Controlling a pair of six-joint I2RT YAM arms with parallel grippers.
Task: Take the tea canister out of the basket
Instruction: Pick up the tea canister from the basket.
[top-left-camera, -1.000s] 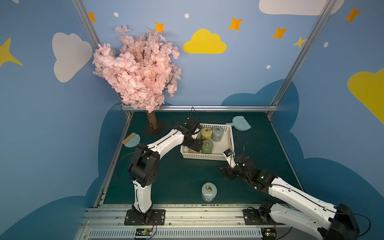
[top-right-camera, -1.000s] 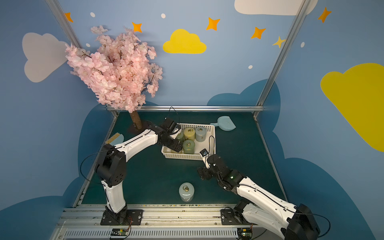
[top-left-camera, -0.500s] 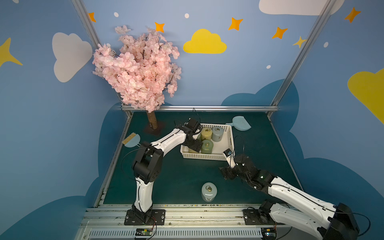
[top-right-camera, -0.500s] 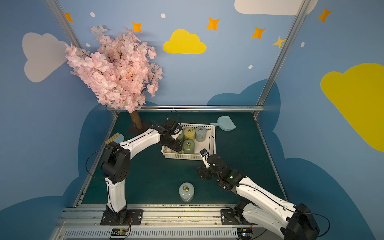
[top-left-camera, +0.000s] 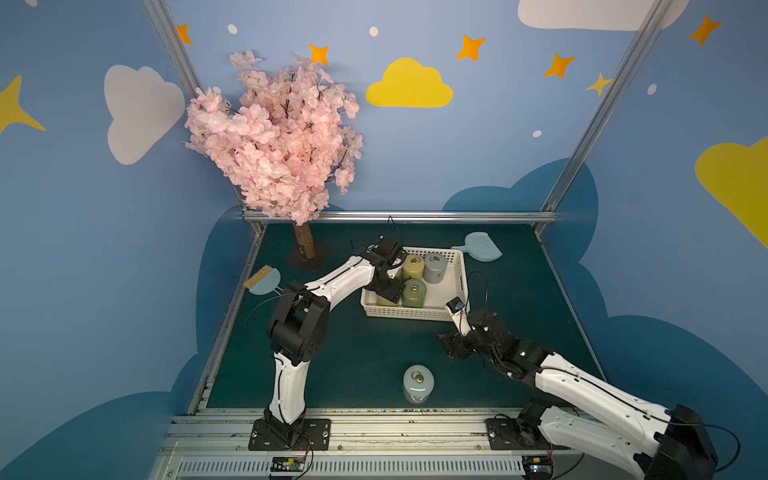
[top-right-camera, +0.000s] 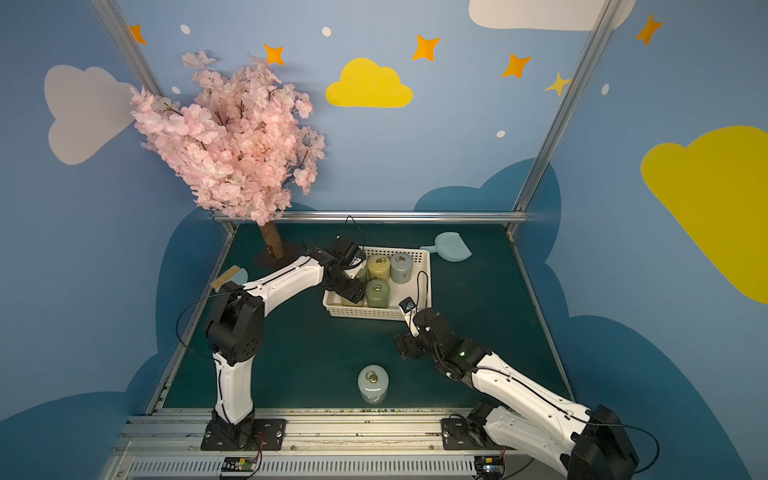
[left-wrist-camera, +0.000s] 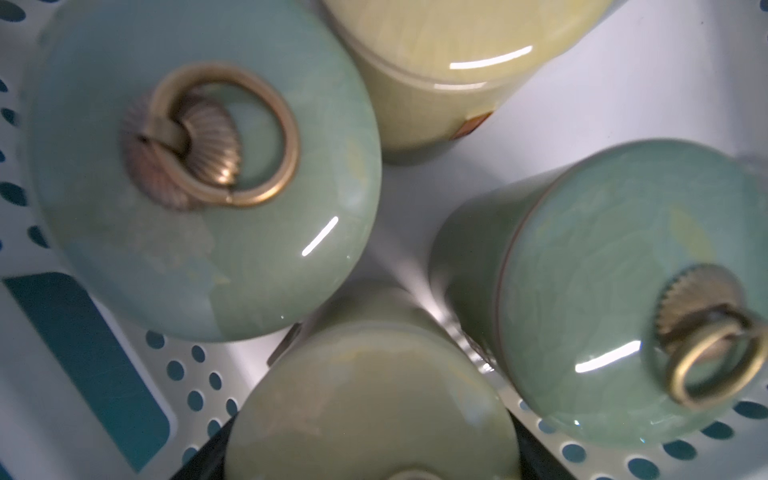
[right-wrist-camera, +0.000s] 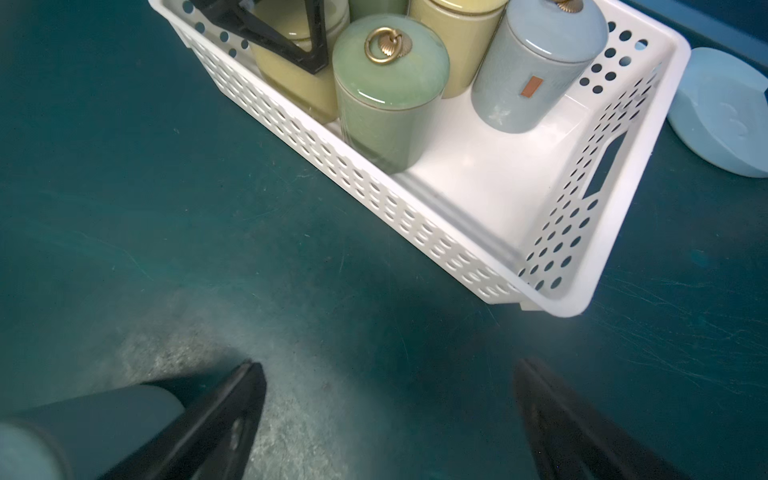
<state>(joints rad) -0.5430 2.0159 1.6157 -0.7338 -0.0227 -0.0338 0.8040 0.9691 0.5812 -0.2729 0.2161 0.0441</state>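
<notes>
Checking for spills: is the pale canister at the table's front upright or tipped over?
Upright. The pale canister stands on its base on the mat, ring handle facing up.

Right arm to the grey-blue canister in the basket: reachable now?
Probably yes. The right hand is open near the basket; the grey-blue canister stands beside bare floor on that side, only the low wall between.

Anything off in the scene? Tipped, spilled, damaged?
Nothing tipped or spilled. Canisters in the basket stand upright; left gripper is shut on the yellow canister. Only oddity: a grey scuffed patch on the mat beside the open right gripper.
</notes>
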